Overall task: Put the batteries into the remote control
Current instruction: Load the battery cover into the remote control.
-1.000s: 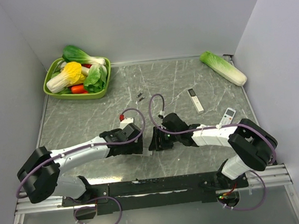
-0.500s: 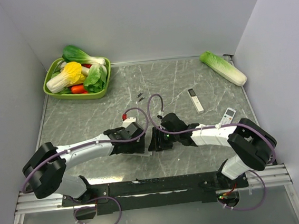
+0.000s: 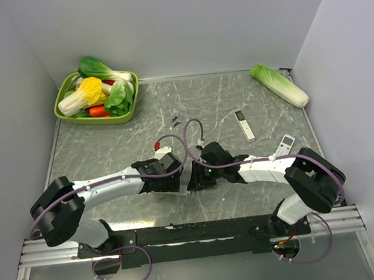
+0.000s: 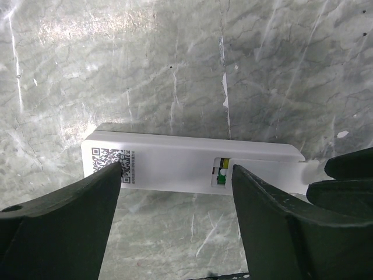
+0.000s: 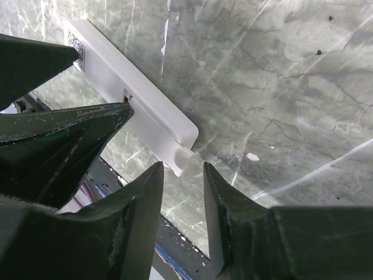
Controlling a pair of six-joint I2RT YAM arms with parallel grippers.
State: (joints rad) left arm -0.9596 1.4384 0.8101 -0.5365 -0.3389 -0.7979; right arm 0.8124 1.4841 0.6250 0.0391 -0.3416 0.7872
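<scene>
Near the table's front edge, the long, slim white plastic remote control (image 4: 169, 163) lies flat on the grey-green marbled tabletop (image 4: 262, 70). Its back faces up, with a QR label at one end and a small recess (image 4: 220, 174) showing a bit of green and yellow. The left gripper (image 4: 175, 201) hangs right over it, its black fingers spread wide along the remote's length on either side of that recess, gripping nothing. The right gripper (image 5: 183, 192) faces the remote's rounded end, where a small white tab (image 5: 180, 158) sticks out. Its jaws stand a narrow gap apart with the tab at their mouth, apparently not pinched. From above, the two gripper bodies hide the remote almost wholly. Farther back lie two tiny dark cells (image 3: 176, 120), a white remote with a black end (image 3: 244, 125) and a shorter buttoned white remote (image 3: 284, 146). Toward the far corners sit a green tray (image 3: 99, 120) of toy vegetables on the left and a long plastic cabbage (image 3: 279, 85) on the right.
</scene>
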